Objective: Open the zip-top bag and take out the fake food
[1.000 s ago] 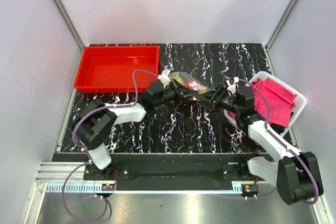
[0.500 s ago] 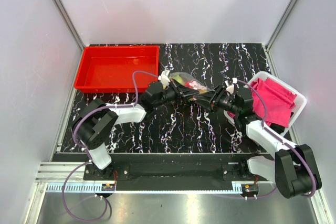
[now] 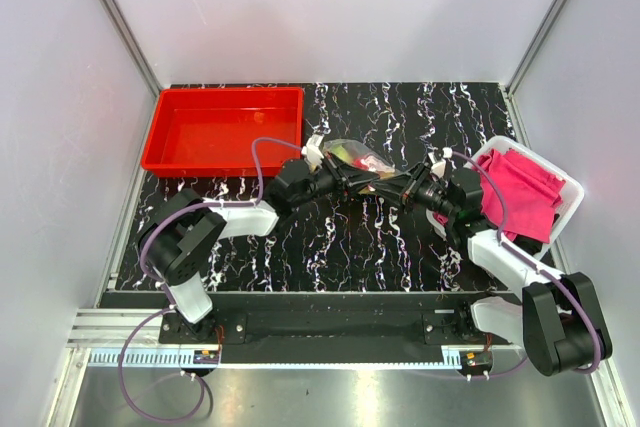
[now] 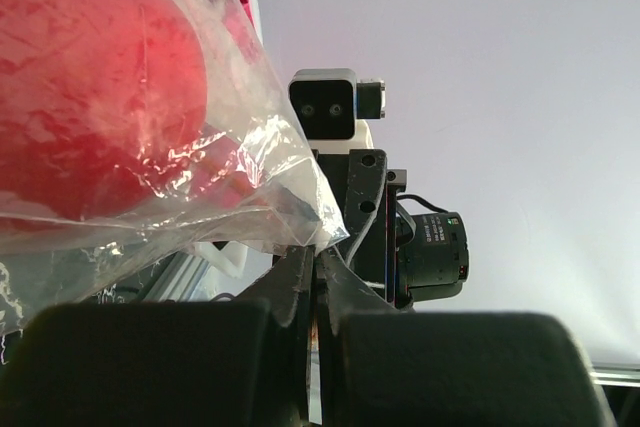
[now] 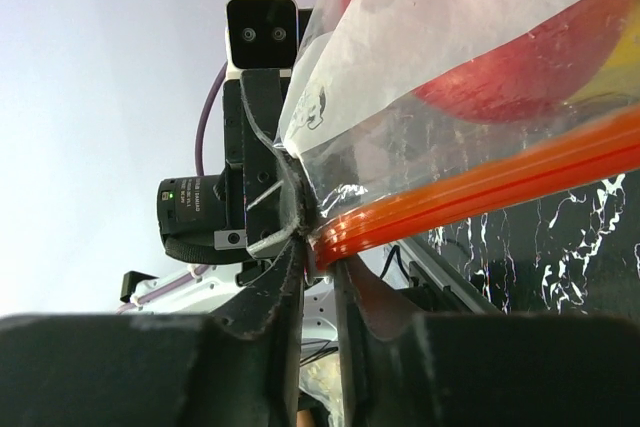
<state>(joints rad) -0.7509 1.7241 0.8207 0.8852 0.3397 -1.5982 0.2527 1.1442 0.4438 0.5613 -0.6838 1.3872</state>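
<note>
The zip-top bag (image 3: 362, 160) hangs over the middle of the tabletop (image 3: 340, 247), between the two arms, with the fake food (image 3: 350, 153) inside it. In the left wrist view a red round fruit (image 4: 90, 97) presses against the clear film.

The left tool (image 4: 315, 255) is closed and pinches a corner of the film; its jaws stand together with the plastic between them. The right tool (image 5: 318, 247) has its jaws almost together, and the end of the orange zip strip (image 5: 480, 182) sits between them. I judge that it grips the lip of the bag there.

The two tools meet tip to tip, and each wrist camera looks straight at the other one. The grip point is at one end of the mouth. From there the strip, which is the long axis, runs mostly down toward the tabletop, and the bag lies behind the tools and not between their bases. Both arms are equally near.

To open the seal, I think the tools must separate across the strip, each one taking its own lip. I cannot tell whether they hold different lips.
</note>
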